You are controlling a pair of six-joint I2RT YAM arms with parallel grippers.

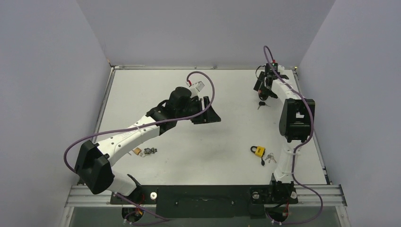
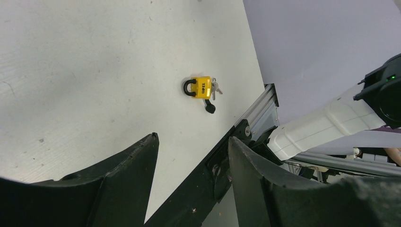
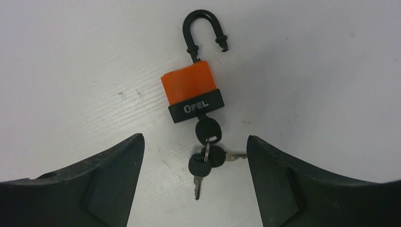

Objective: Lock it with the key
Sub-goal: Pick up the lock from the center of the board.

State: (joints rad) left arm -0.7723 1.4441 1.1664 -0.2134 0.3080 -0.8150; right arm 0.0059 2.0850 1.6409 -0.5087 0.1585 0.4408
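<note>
Right fingers released, spread over orange padlock, shackle open, key inserted. Left fingers released, empty; yellow padlock lies on surface well beyond them.

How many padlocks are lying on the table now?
3. Yellow padlock beside the right arm; orange padlock, shackle open, under the right tool; apparently a small brass padlock beside the left arm. More may hide under arms.
</note>
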